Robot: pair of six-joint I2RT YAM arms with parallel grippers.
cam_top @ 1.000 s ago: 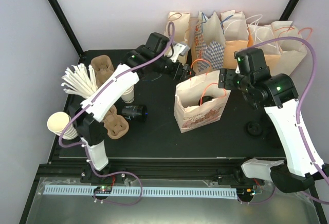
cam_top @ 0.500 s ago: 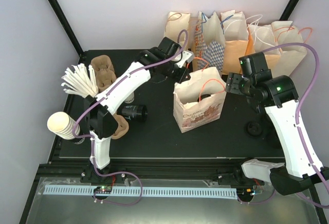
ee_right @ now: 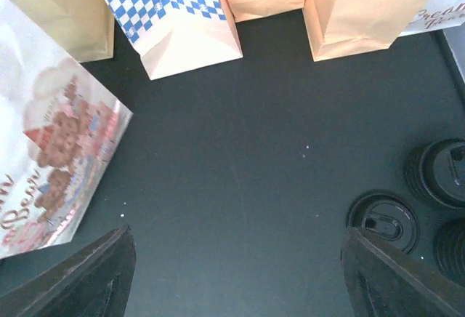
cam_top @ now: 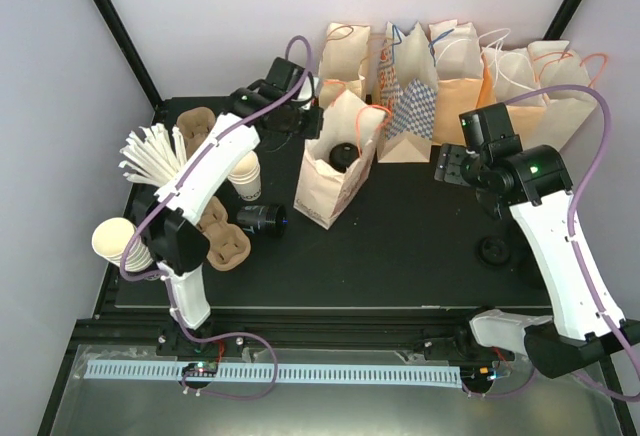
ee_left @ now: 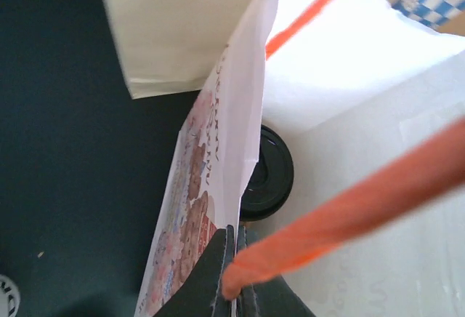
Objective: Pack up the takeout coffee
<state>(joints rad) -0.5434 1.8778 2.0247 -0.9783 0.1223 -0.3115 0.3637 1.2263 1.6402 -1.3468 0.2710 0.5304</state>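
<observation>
The takeout coffee (cam_top: 341, 154) stands inside a printed white paper bag (cam_top: 330, 171); only its round black lid (ee_left: 270, 175) shows, the cup body hidden by the bag's walls. My left gripper (cam_top: 311, 122) is shut on the bag's left wall at its rim (ee_left: 234, 235), right beside the base of an orange handle (ee_left: 363, 201). The bag leans, with its mouth open upward. My right gripper (cam_top: 447, 167) hangs open to the right of the bag, over bare black table (ee_right: 240, 273), holding nothing. The bag's printed side (ee_right: 51, 150) shows at the left of the right wrist view.
A row of paper bags (cam_top: 450, 56) lines the back wall. Left side holds brown pulp carriers (cam_top: 200, 131), white sticks (cam_top: 150, 156), stacked cream cups (cam_top: 115, 241), white cups (cam_top: 247, 174) and a black stack lying down (cam_top: 262, 218). Black lids (ee_right: 383, 219) sit right.
My left gripper shut on the bag's rim and pulled the bag left and back, with the coffee inside. The right gripper stayed open, nearly in place.
</observation>
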